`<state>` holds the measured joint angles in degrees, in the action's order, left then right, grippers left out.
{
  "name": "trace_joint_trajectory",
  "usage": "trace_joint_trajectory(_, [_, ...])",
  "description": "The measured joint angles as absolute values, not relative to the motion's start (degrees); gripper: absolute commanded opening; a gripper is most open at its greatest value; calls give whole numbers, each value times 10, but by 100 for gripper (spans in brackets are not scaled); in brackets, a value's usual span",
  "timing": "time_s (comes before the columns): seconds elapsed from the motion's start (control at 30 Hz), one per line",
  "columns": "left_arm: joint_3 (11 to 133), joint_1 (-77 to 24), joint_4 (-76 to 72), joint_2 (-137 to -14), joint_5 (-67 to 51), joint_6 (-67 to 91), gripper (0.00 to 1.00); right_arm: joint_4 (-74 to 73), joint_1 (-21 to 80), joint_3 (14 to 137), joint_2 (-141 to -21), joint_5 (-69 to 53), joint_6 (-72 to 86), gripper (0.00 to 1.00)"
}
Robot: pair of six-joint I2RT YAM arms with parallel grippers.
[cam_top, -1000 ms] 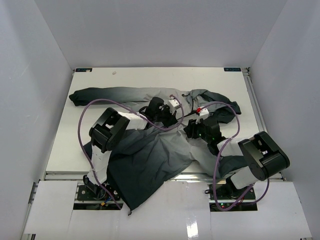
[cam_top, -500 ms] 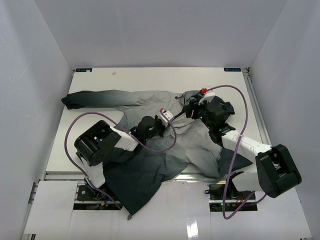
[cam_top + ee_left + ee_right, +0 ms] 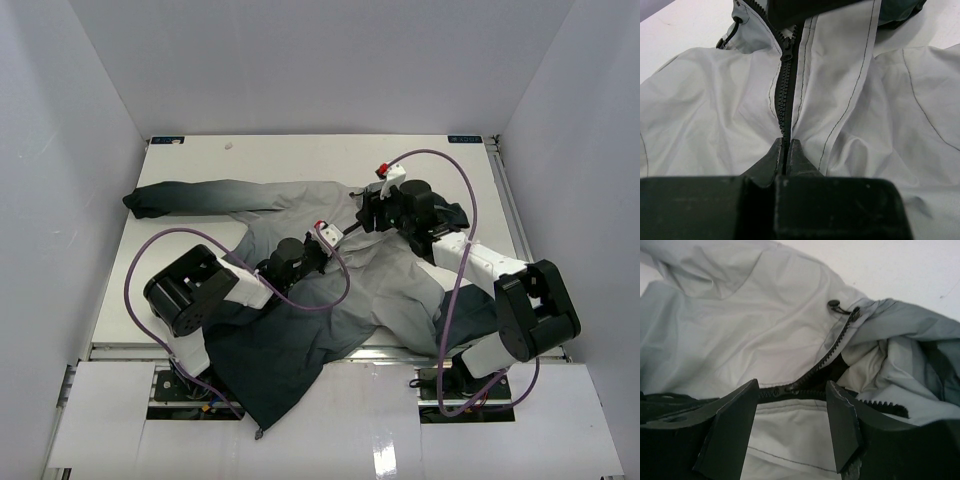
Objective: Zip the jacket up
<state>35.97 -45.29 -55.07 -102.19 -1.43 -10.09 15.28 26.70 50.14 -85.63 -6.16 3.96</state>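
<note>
The jacket (image 3: 395, 275) lies spread on the table, light grey at the chest and dark at the hem. In the left wrist view its black zipper (image 3: 785, 95) runs closed up to the slider (image 3: 788, 50) below the collar. My left gripper (image 3: 786, 146) is shut on the zipped seam lower down, and from above it sits mid-chest (image 3: 335, 240). My right gripper (image 3: 792, 412) hangs open over the collar (image 3: 368, 215), one finger on each side of the slider (image 3: 792, 387) without touching it. Above the slider the teeth (image 3: 840, 337) part.
The hood (image 3: 452, 215) bunches dark behind the right wrist. A sleeve (image 3: 190, 195) stretches to the left. The dark hem (image 3: 265, 385) hangs over the table's near edge. Purple cables (image 3: 445, 165) loop above both arms. The white table (image 3: 300, 155) is walled on three sides.
My right gripper went from mid-chest up to the collar and opened wider. The left arm rose a little, still shut, and the jacket front now lies flatter.
</note>
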Motion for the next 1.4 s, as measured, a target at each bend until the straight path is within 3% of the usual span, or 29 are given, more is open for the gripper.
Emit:
trace_joint_trajectory(0.73, [359,-456,-558,-1022,11,-103,0,64,367,574,-932,119,11,51])
trace_joint_trajectory(0.97, [359,-456,-558,-1022,17,-104,0,56,385,588,-949,167,10,38])
trace_joint_trajectory(1.4, [357,-460,-561,-1022,26,-106,0,31,390,595,-966,210,37,40])
